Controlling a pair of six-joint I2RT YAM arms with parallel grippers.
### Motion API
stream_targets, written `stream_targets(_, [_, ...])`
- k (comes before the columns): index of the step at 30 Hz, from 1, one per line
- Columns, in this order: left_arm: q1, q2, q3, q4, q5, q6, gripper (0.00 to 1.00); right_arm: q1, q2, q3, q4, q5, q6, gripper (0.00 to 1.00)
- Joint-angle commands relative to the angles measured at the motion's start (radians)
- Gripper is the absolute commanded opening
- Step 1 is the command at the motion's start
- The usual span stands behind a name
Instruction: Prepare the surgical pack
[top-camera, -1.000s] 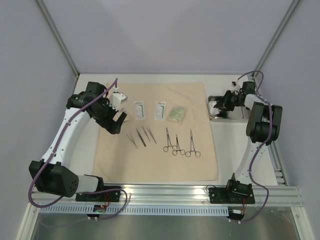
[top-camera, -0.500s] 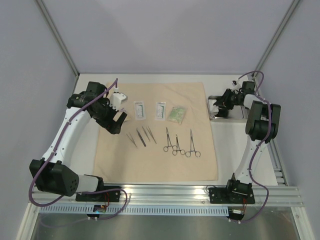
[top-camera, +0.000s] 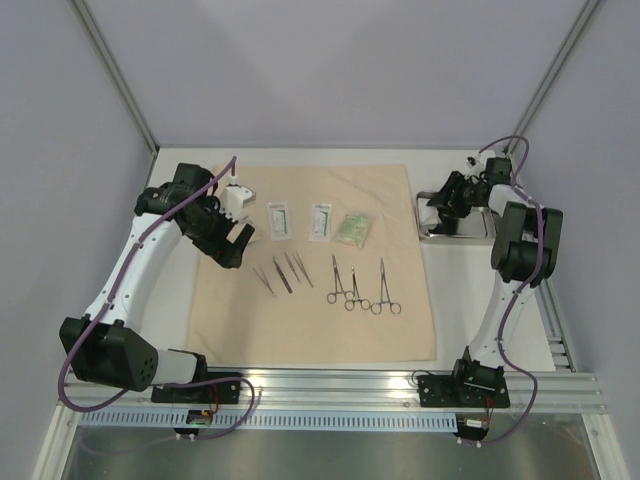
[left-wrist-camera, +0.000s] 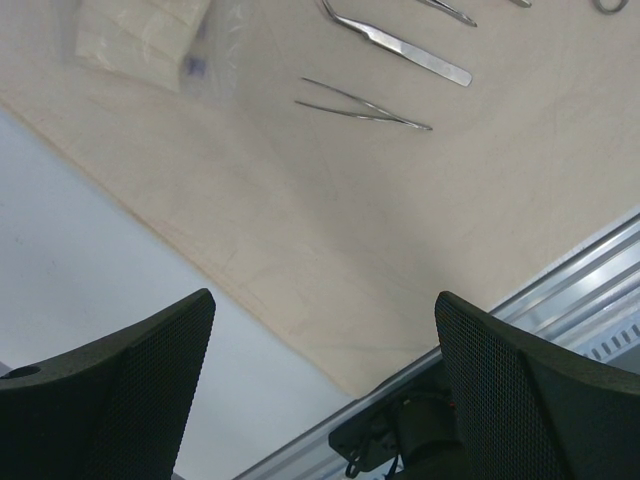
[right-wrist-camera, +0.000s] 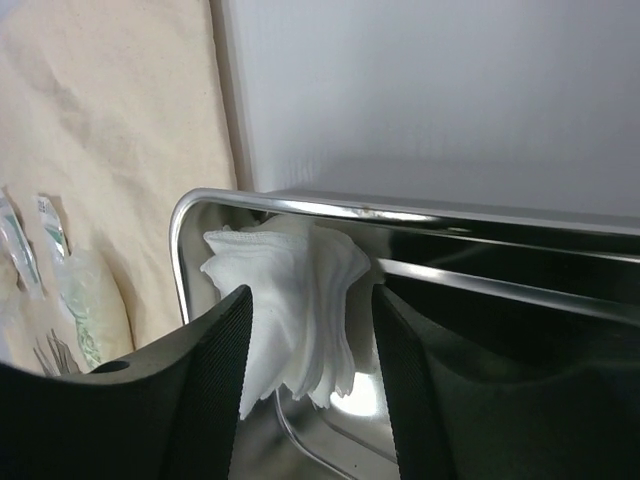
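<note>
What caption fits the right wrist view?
Right gripper straddling a stack of white gauze pads inside the steel tray.

Robotics lab cell: grey panels (top-camera: 350, 70), aluminium rail (top-camera: 330, 385).

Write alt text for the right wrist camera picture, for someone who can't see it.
A stack of white gauze pads sits in the corner of a shiny steel tray, seen between the two dark fingers of the right end effector, which are apart. To the left lies the tan cloth with a few packets on it.
</note>
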Motion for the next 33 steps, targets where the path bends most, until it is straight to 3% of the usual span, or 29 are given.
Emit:
stream_targets(1, [-0.003,0.001,0.017,-0.008,0.023,-0.017,1.0,-0.001,-0.076,0.042,-0.056,0.065,-0.044,0.55])
stream_targets(7, [-0.003,-0.004,0.01,-0.008,0.031,-0.013,1.0,0.005,-0.148,0.026,-0.101,0.204,-0.089,0.59])
stream_targets(13, [-0.003,-0.01,0.006,-0.003,0.019,-0.014,1.0,0.068,-0.31,-0.124,-0.035,0.346,-0.113,0.53])
stream_targets(16, [-0.003,-0.013,-0.002,0.002,0.013,-0.014,1.0,0.113,-0.378,-0.203,0.021,0.372,-0.103,0.28])
stream_targets(17, [-0.003,-0.016,-0.003,0.003,0.013,-0.016,1.0,0.13,-0.393,-0.216,0.035,0.348,-0.101,0.16])
stream_targets(20, [-0.003,-0.021,-0.016,0.006,0.008,-0.014,1.0,0.14,-0.384,-0.234,0.052,0.327,-0.08,0.0])
stream_targets(33, [-0.003,-0.042,-0.036,0.015,-0.001,-0.011,1.0,0.14,-0.214,-0.17,0.014,0.355,-0.03,0.01])
